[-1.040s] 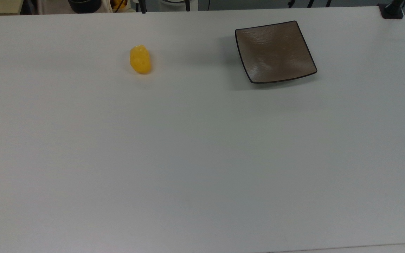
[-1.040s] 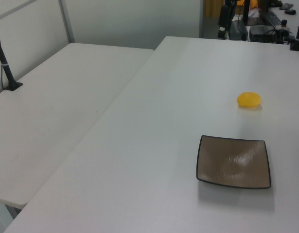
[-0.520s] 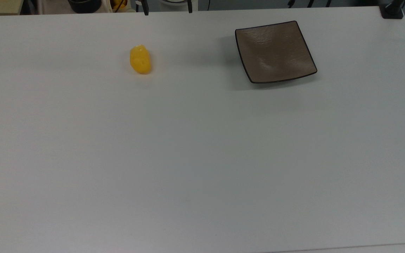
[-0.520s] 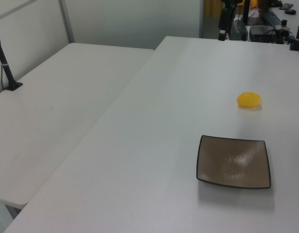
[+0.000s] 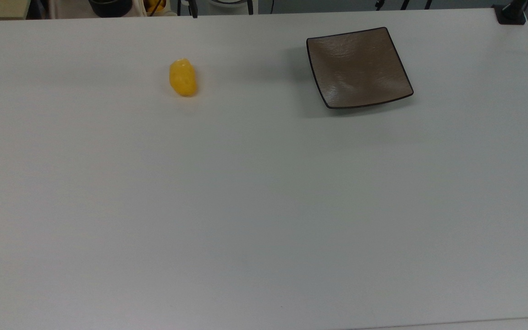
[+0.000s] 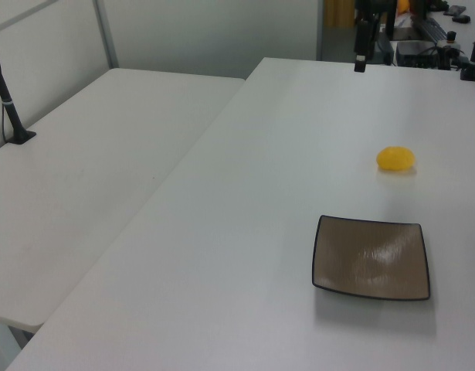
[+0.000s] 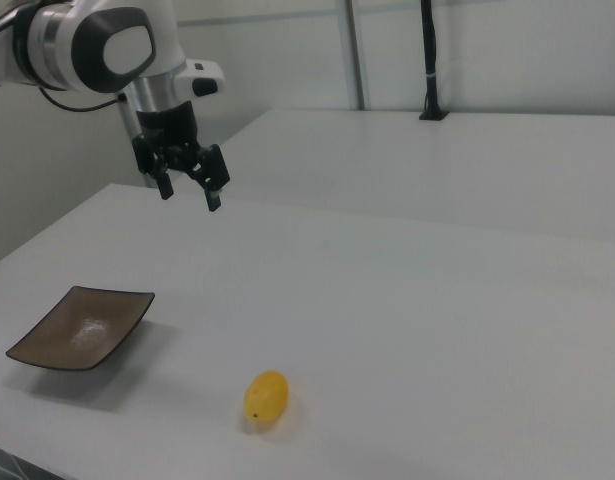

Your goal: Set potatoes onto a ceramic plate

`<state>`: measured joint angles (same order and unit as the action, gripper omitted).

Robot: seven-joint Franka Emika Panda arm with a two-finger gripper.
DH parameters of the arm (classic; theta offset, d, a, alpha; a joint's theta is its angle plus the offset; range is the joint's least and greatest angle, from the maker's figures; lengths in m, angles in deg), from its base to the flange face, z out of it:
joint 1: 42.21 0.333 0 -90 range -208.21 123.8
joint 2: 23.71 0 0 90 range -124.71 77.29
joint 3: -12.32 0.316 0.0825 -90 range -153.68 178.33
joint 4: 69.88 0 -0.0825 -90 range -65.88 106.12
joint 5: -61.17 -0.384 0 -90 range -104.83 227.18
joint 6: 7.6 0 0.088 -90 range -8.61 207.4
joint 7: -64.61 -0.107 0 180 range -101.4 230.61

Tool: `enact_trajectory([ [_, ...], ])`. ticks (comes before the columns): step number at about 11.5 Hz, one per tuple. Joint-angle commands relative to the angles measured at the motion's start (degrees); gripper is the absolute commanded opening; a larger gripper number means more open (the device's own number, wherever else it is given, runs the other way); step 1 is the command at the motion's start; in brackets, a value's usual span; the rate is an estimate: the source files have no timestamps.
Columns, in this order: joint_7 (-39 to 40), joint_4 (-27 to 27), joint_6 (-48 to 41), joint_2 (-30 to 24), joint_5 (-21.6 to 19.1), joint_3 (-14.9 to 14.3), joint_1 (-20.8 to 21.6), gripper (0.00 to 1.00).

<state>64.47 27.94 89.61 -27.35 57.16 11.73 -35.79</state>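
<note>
The tool (image 7: pixel 188 192) hangs in the air above the desk (image 7: pixel 407 300), its two fingers spread apart and holding nothing; in the left view just one dark finger (image 6: pixel 360 54) pokes in at the top edge. The potato (image 5: pixel 183 77) lies on the bare desk, well apart from the plate (image 5: pixel 358 67), which holds nothing. In the right view the plate (image 7: pixel 82 327) sits to the right view's left of the potato (image 7: pixel 266 397). The arm (image 7: pixel 92 45) is cut off at the right view's left edge.
</note>
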Motion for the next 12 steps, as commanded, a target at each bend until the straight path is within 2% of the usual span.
enact_trajectory([
  [1, 0.84, 5.98, -3.85, -5.41, -0.2, 1.03, 0.0, 1.0],
  [3, 1.45, 7.9, -8.34, -7.15, 0.06, 1.03, 0.26, 1.0],
  [5, 3.2, 12.46, -9.15, -11.1, 0.06, 1.03, 0.26, 1.0],
  [7, 5.93, 15.54, -10.2, -12.78, 0.76, 0.86, 0.26, 1.0],
  [9, 7.43, 20.37, -9.68, -14.72, 4.7, 0.77, -0.09, 1.0],
  [10, 7.52, 21.79, -9.15, -14.81, 5.5, 0.25, -0.35, 1.0],
  [12, 9.52, 24.07, -6.53, -14.9, 6.91, -2.91, -0.35, 1.0],
])
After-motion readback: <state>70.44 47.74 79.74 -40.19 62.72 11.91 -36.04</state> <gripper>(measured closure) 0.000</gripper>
